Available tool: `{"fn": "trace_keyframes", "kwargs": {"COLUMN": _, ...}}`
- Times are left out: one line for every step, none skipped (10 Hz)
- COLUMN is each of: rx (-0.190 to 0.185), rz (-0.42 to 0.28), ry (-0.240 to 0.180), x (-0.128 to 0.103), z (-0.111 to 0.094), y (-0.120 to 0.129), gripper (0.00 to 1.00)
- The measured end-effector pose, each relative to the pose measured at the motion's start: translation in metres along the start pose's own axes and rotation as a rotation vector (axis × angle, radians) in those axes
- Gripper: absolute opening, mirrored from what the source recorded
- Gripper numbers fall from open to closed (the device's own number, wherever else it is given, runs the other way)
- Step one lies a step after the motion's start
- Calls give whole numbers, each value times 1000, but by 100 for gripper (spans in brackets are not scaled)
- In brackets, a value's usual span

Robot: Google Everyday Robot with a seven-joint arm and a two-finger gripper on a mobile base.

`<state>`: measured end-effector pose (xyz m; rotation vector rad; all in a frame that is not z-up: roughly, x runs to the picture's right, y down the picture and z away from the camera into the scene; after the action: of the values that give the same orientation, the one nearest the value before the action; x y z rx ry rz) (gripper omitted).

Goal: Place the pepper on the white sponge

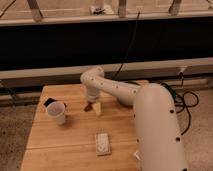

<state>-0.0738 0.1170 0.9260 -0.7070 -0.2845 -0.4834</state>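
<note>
Wooden table (65,145) — fingers (97,109) at pepper (88,106).

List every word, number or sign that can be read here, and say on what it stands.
No text can be read.
The cup, the sponge and the arm show no legible marks.
The pincer, low over the table by the pepper, shows none either.

A white cup (56,112) stands on the wooden table (60,145), a dark, seemingly flat thing (49,102) just behind it
</note>
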Motion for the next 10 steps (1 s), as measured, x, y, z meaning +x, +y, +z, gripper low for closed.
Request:
{"fn": "trace_keyframes", "kwargs": {"rx": 1, "rz": 2, "ry": 0, "x": 1, "z": 1, "y": 0, "gripper": 80}}
{"fn": "trace_keyframes", "kwargs": {"rx": 0, "rz": 3, "ry": -1, "x": 1, "z": 2, "y": 0, "gripper": 80}}
{"fn": "trace_keyframes", "kwargs": {"rx": 0, "rz": 2, "ry": -4, "x": 0, "z": 4, "y": 0, "gripper": 78}}
{"fn": "trace_keyframes", "kwargs": {"rx": 0, "rz": -2, "ry": -5, "x": -2, "z": 4, "y": -1, "gripper": 70}}
{"fn": "trace_keyframes", "kwargs": {"rx": -1, "rz": -3, "ry": -6, "x": -3, "z": 5, "y": -1, "gripper": 62}}
{"fn": "trace_keyframes", "kwargs": {"rx": 0, "rz": -2, "ry": -7, "x": -2, "z": 4, "y": -1, "gripper": 52}}
{"fn": "trace_keyframes", "kwargs": {"rx": 1, "rz": -3, "ry": -9, "x": -3, "z": 4, "y": -1, "gripper": 39}}
{"fn": "trace_keyframes", "kwargs": {"rx": 1, "rz": -3, "ry": -10, "x": -3, "z": 4, "y": -1, "gripper": 31}}
{"fn": "trace_keyframes", "kwargs": {"rx": 2, "rz": -3, "ry": -11, "x": -3, "z": 3, "y": -1, "gripper": 23}}
{"fn": "trace_keyframes", "kwargs": {"rx": 3, "rz": -4, "ry": -14, "x": -5, "z": 1, "y": -2, "gripper": 11}}
